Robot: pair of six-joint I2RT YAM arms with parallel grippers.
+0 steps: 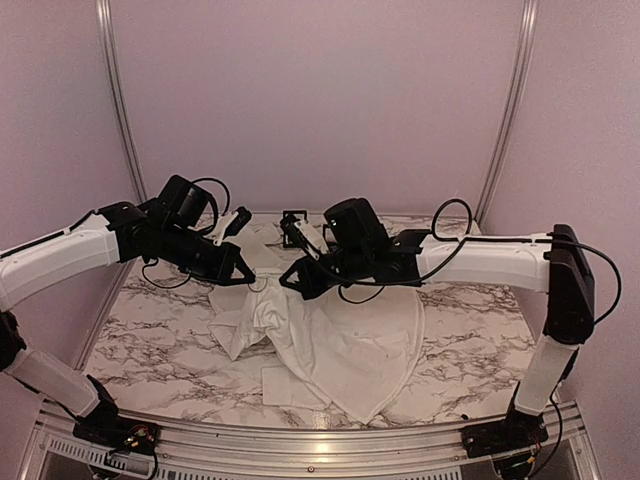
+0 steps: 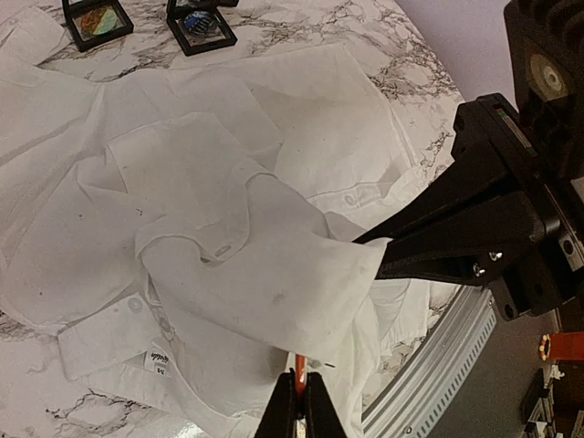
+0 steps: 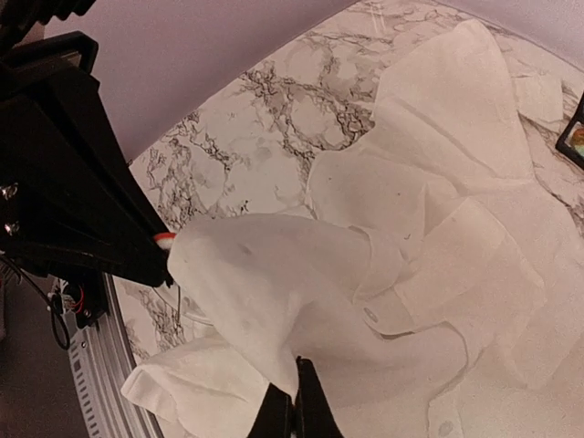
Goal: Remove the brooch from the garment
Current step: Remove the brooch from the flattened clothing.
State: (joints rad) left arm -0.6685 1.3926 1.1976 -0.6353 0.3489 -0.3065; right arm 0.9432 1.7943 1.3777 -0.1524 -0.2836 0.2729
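Red against the white cloth, a small sliver that I am taking for the brooch (image 2: 298,363) is sitting at the edge of a raised fold of the garment (image 2: 228,182). The left gripper (image 2: 299,385) is pinching it, jaws drawn narrow with only that red strip showing between them. The strip's long axis appears to be running in line with those fingers, pointing into the cloth. Just beside the brooch, across the same fold, the right gripper (image 3: 294,383) is clamping the thin cloth itself, jaws closed on fabric alone. The two tips are thus facing one another across the brooch, while the shirt's bulk is hanging below the brooch and spreading over the marble table (image 1: 150,340). The left arm is the nearer one, so the coming move is likely turning on drawing the brooch along that finger line, away from the right gripper, which is anchoring the cloth. Whether the pin is free of the weave is hidden. Well beyond the brooch, two black display boxes (image 2: 96,20) are lying at the garment's far edge.
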